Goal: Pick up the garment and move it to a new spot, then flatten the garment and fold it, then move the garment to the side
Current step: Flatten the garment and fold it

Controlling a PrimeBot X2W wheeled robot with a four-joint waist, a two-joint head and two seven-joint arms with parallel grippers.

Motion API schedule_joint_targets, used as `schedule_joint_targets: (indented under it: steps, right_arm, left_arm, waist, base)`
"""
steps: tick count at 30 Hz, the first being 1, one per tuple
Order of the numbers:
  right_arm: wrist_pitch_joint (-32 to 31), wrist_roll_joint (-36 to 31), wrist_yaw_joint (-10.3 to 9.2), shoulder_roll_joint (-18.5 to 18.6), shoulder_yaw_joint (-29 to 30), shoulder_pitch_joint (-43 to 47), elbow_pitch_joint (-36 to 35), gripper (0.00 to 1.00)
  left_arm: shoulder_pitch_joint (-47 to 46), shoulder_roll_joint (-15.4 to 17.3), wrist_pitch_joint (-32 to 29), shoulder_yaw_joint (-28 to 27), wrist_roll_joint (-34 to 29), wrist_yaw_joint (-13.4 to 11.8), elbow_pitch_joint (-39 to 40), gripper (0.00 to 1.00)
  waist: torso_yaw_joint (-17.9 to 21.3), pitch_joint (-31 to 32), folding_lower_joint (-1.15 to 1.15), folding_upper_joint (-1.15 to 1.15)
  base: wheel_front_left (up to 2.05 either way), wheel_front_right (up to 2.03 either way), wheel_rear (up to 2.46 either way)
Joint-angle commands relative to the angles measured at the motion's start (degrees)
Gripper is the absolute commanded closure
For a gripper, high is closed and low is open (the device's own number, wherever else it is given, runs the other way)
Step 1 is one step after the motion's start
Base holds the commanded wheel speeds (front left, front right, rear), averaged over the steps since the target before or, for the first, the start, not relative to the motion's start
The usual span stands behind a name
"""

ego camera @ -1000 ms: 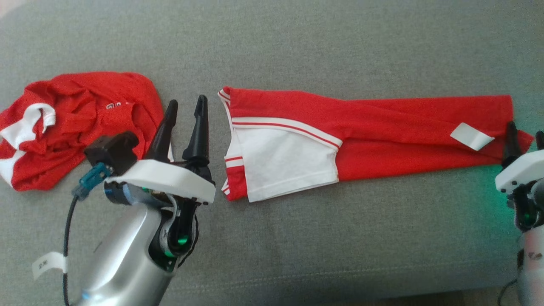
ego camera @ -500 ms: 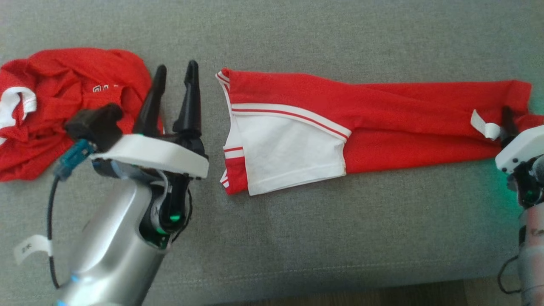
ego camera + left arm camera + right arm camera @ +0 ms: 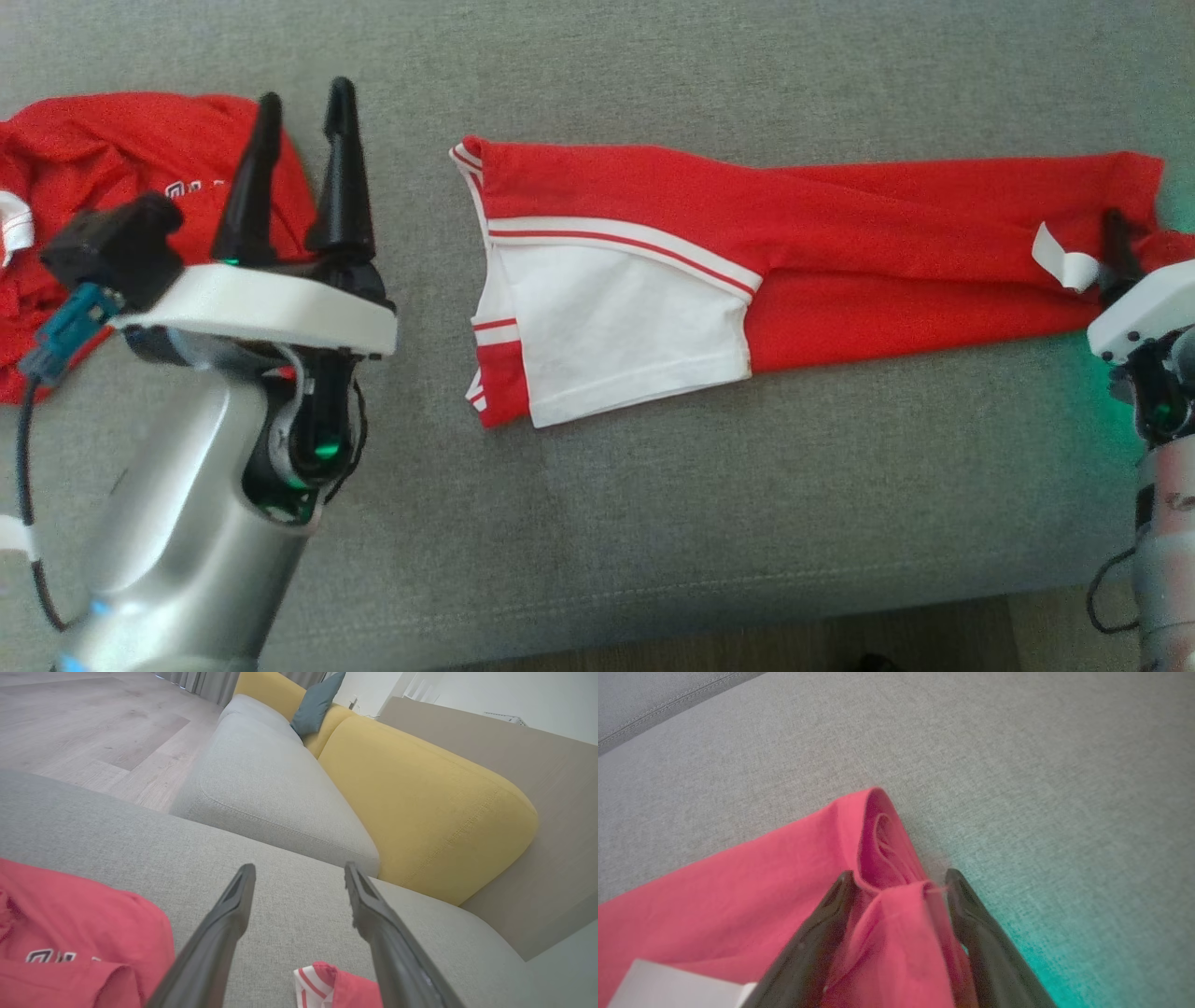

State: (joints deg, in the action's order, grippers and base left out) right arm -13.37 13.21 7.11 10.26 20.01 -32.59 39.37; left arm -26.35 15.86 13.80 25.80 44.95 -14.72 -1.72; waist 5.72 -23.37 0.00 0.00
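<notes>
The garment (image 3: 840, 233) is laid folded lengthwise on the grey cushion (image 3: 653, 523). The right gripper (image 3: 900, 873) is set at its right end, jaws wide, with red cloth between them. The left gripper (image 3: 304, 93) is spread wide and empty beside a crumpled red shirt (image 3: 112, 140).

Red garment (image 3: 840, 243), white panel and stripes at its left end, folded into a long strip, flat along the cushion (image 3: 653, 523), parallel to its front edge.
</notes>
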Motion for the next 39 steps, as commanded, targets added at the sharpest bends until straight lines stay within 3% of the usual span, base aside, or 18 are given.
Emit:
schedule_joint_targets:
  steps: [1,2,11,16,22,29,39]
  right_arm:
    - [-1.1,0.5,0.37,-0.2,-1.6,0.3,-0.7,0.9]
    - [-1.4,0.9,0.37,-0.3,-1.7,0.3,-0.7,1.0]
    - [-1.7,1.5,0.37,1.2,-1.7,0.9,-1.2,1.0]
    - [0.7,-3.9,0.37,4.1,2.7,0.1,-3.0,1.0]
    - [3.5,-16.3,0.37,6.0,8.8,-1.9,-6.3,1.0]
    - [1.6,-20.8,0.37,2.2,9.9,-3.2,-8.7,1.0]
    - [-6.3,-13.3,0.37,-4.8,2.2,-0.8,-18.5,1.0]
  left_arm:
    - [-2.3,2.0,-0.1,-2.7,-0.5,-0.4,2.5,0.0]
    - [-2.3,2.2,-0.2,-2.8,-0.4,-0.6,2.7,0.0]
    - [-1.5,2.1,-0.3,-2.8,-0.1,-0.9,3.0,0.0]
    - [-0.3,1.2,0.0,-2.8,0.4,-0.6,3.0,0.0]
    - [1.1,0.3,0.5,-3.3,0.8,-0.3,3.0,0.0]
    - [2.5,-1.1,0.8,-3.8,1.1,0.5,2.4,0.0]
    - [6.2,-2.9,1.1,-5.0,1.5,1.8,1.1,0.0]
  waist:
    - [0.3,-0.1,0.0,0.0]
    - [0.4,0.0,0.0,0.0]
    - [1.0,2.9,0.0,0.0]
    - [0.7,5.6,0.0,0.0]
    - [0.3,7.5,0.0,0.0]
    - [-0.5,9.7,0.0,0.0]
    - [-1.0,14.3,0.0,0.0]
  base:
    - [0.0,0.0,0.0]
    - [0.0,0.0,0.0]
    - [0.0,0.0,0.0]
    - [0.0,0.0,0.0]
    - [0.0,0.0,0.0]
    - [0.0,0.0,0.0]
    - [0.0,0.0,0.0]
